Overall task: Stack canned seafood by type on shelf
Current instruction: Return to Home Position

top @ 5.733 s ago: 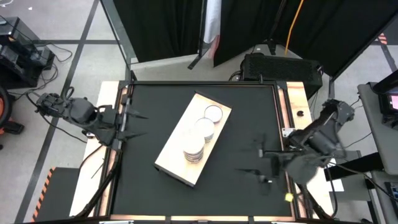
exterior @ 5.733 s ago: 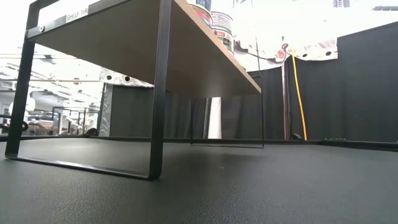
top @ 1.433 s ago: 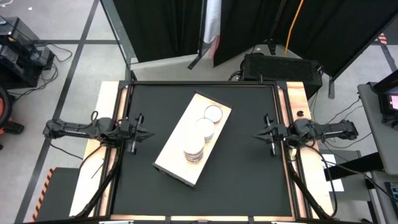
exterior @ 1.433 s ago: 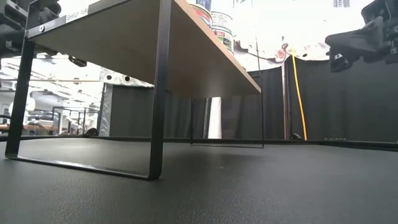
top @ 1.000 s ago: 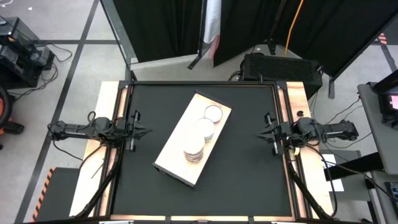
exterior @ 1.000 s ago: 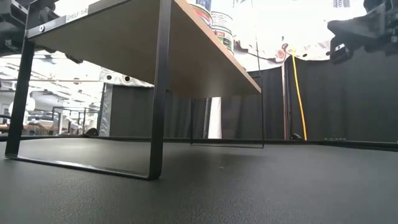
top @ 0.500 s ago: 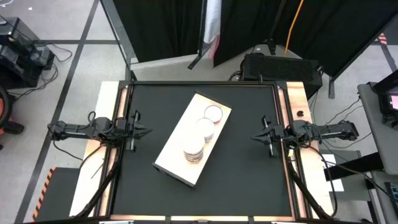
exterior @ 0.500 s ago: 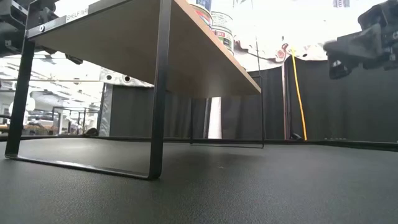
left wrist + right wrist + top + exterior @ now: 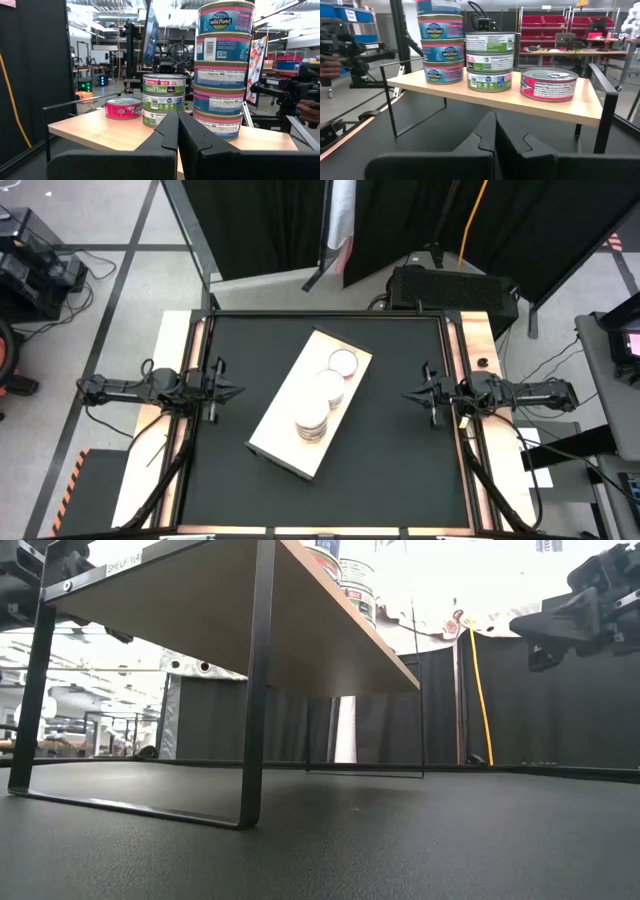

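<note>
The shelf, a pale beige board on black metal legs, stands slantwise at the middle of the black table. On it the canned seafood stands in three lots. There is a tall stack of several blue-and-pink tins, a stack of three green-labelled tins and one pink tin. My left gripper is shut and hangs level at the table's left edge, pointing at the shelf. My right gripper is shut and hangs level at the right edge, also pointing at the shelf. Neither holds anything.
Bare black tabletop lies all round the shelf, between it and both grippers. Copper-coloured rails run along the table's left and right sides. A black box sits beyond the far edge.
My right gripper has sunk a little and edged toward the shelf, staying shut and level. The tins and the shelf have not moved.
</note>
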Robot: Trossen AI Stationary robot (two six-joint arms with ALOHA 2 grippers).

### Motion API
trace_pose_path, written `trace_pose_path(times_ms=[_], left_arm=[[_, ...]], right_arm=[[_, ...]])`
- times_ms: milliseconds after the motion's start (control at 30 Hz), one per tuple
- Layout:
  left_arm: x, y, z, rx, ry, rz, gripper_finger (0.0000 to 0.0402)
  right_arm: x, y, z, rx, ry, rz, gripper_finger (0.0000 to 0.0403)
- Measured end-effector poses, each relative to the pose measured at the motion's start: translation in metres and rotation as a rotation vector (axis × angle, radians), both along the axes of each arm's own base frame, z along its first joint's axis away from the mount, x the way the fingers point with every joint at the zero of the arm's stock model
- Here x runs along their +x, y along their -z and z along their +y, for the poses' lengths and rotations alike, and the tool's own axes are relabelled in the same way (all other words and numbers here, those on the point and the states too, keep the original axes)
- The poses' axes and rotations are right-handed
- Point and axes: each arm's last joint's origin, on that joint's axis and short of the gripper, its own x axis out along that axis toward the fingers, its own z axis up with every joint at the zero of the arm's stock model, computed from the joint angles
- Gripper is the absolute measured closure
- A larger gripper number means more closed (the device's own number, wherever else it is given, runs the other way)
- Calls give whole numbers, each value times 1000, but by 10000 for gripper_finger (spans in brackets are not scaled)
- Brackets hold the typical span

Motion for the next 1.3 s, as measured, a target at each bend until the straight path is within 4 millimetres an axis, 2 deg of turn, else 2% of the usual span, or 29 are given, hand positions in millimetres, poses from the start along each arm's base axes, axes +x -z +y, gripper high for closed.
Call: trace_pose_path(times_ms=[367,933,1300], left_arm=[[0,-1,0,-16,4,-9,400],[2,9,5,31,-112,99,400],[2,18,8,-5,-61,186,400]], right_arm=[[0,1,0,-103,-18,4,403],[0,1,0,-103,-14,5,403],[0,1,0,-103,-14,6,403]])
